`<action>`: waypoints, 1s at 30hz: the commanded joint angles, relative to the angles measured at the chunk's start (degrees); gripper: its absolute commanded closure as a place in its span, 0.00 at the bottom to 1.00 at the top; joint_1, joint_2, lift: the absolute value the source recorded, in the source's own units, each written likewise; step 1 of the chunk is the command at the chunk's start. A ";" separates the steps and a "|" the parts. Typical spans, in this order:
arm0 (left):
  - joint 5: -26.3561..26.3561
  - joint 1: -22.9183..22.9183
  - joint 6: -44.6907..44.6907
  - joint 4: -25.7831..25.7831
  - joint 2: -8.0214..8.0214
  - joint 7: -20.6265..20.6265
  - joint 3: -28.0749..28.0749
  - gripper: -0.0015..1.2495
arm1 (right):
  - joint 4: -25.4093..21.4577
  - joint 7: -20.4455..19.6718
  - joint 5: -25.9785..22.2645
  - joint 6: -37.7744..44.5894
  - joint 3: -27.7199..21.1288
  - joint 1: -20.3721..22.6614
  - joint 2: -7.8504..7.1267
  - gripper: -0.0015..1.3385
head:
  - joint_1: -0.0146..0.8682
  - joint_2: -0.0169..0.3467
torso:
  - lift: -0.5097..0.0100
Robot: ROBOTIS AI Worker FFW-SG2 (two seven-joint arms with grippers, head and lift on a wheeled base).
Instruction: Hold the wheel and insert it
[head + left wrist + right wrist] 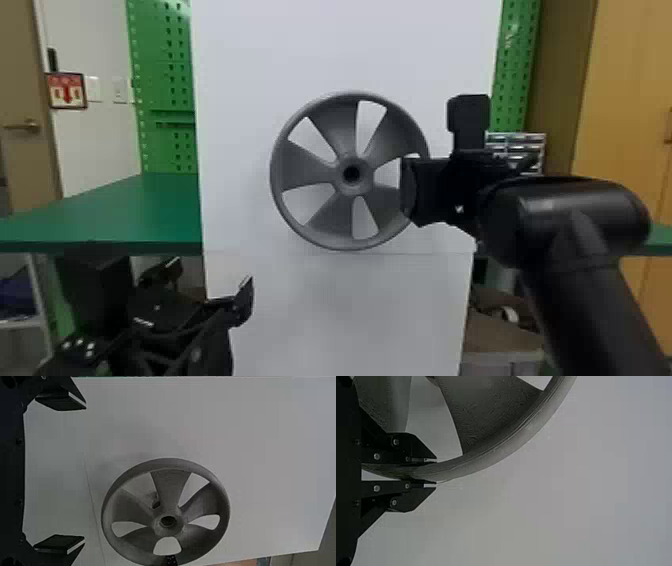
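Grey wheel [306,167] upright before a white panel [240,100], between its side edges, right rim clamped in the right gripper [411,192], left gripper [211,286] lower left, its fingers apart.

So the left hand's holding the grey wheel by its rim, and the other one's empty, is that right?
Wrong hand: it's the right hand that holds the grey wheel by its rim, as the right wrist view shows. The other one is empty.

A flat green table [125,212] shows at the head view's left and right sides.
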 commanded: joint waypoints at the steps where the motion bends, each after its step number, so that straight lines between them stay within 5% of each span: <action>1: 0.09 -0.04 -0.25 0.15 0.00 0.00 -0.03 0.08 | 1.04 -0.08 0.23 -0.63 0.13 -0.51 0.06 0.92 | 0.25 0.07 | 0.13; 30: 0.27 -0.22 -0.87 0.41 0.00 0.00 -0.30 0.08 | 10.27 -2.90 1.90 -4.77 -1.19 -4.03 0.06 0.92 | 0.25 0.07 | 0.13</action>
